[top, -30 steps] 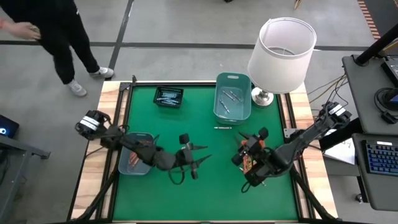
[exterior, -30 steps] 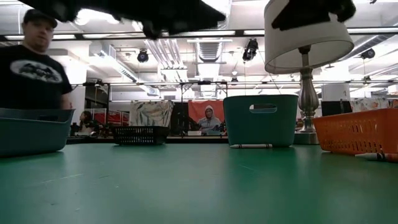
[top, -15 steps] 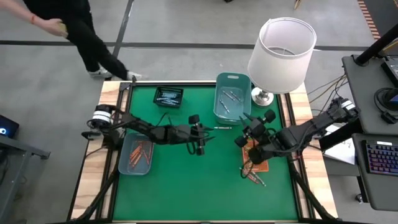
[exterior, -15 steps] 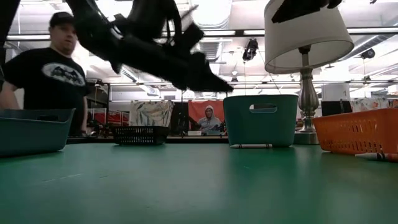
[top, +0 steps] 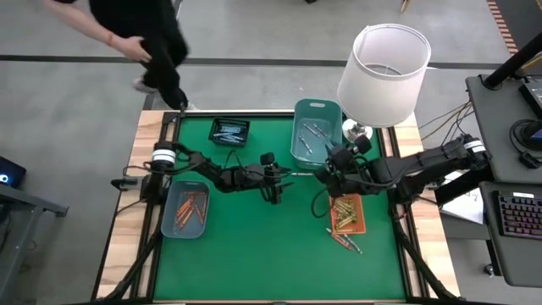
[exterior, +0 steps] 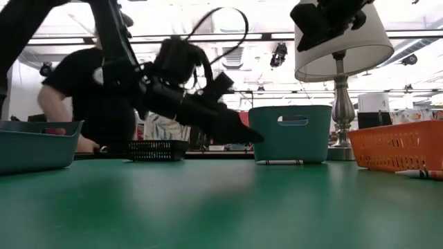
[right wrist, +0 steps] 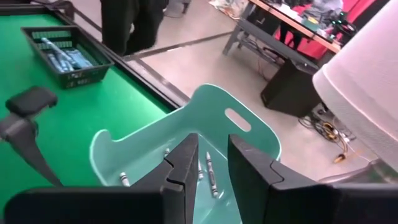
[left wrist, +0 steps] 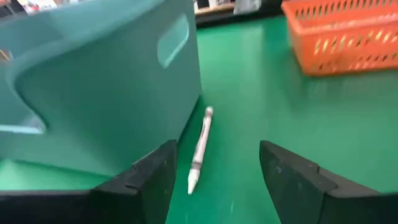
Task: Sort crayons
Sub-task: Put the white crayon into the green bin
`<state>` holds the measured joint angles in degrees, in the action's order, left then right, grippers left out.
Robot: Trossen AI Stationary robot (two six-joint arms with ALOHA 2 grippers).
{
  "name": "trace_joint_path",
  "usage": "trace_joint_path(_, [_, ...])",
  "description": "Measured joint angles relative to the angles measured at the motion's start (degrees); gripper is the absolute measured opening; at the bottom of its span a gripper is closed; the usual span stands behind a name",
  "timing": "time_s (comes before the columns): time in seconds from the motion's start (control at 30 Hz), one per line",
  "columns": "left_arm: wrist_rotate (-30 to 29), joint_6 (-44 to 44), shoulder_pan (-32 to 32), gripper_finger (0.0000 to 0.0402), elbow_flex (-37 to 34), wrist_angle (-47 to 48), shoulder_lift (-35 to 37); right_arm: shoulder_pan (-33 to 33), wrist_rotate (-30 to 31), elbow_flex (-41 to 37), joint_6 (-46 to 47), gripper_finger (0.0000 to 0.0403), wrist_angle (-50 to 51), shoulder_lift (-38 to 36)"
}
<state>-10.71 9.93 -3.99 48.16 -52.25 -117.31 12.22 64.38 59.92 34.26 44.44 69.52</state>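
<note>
The left gripper [left wrist: 214,171] has come down from above the table's middle toward the tall teal bin. Its jaws gape wide and empty, straddling a loose grey-white crayon [left wrist: 200,149] lying on the green felt table [top: 254,246] against the tall teal plastic bin [top: 317,131]. The right gripper [right wrist: 212,171] has left the orange mesh tray [top: 346,212] and hangs over that bin of grey crayons, jaws narrowly parted, nothing visibly held. A pickup looks imminent.

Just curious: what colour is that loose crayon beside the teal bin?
Grey-white crayon; left wrist view shows it best.
</note>
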Motion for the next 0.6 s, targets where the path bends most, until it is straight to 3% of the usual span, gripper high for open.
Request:
trace_joint_path(0.23, [4.20,-2.19,-3.26,0.0212,3.12,-2.13,-6.42,-2.63,-0.34,-0.02,0.18,0.0070,-0.31,0.00])
trace_joint_path(0.6, [9.96,-4.64,-6.08,0.0212,5.14,-2.18,-8.78,-3.27,-3.25,-0.03,1.82,0.0068,-0.48,0.00])
